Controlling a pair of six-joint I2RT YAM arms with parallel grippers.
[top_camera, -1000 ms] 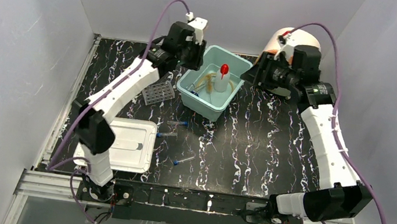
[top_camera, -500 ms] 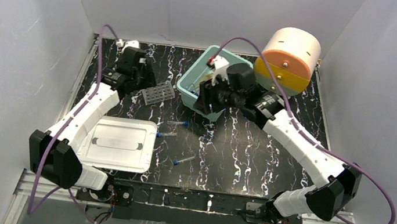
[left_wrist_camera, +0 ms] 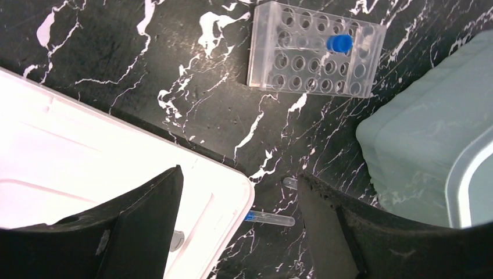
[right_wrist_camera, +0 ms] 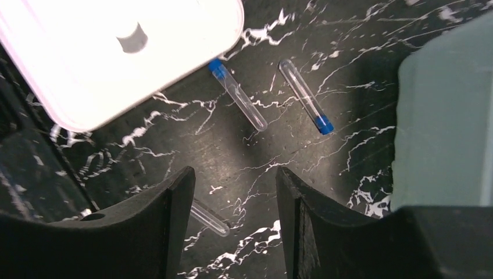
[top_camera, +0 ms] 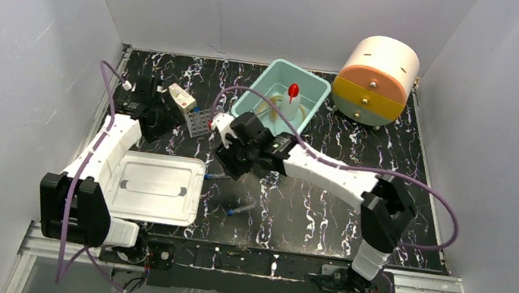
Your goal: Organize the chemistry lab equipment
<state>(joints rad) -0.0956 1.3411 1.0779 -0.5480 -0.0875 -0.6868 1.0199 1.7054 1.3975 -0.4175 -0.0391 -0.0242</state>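
Clear plastic with blue caps: that's what is left loose on the black marbled table [top_camera: 307,218]. Three thin blue-capped tubes [right_wrist_camera: 238,96] lie flat near the table's middle, between the white lid [top_camera: 159,187] at the front-left corner and the teal bin [right_wrist_camera: 442,116] toward the back edge.

The right gripper [right_wrist_camera: 232,174] hangs right over them, jaws spread with nothing between. In its wrist view two tubes lie just ahead of the fingers, and a third pokes out from behind one finger.

The left gripper [left_wrist_camera: 239,177] is also wide open and empty, hovering by the lid's corner. The tube rack [left_wrist_camera: 314,52] is ahead of it toward the back-left, with one capped tube [left_wrist_camera: 339,43] already standing in a hole. The red-nozzled wash bottle [top_camera: 290,106] stands in the bin.

Handling guess: the tubes look super light, stiff and smooth, and being round they'll probably roll or squirt sideways if pinched off-centre. A grab across the middle of the barrel, jaws square to its length, seems safest. They may be brittle, so go gentle.
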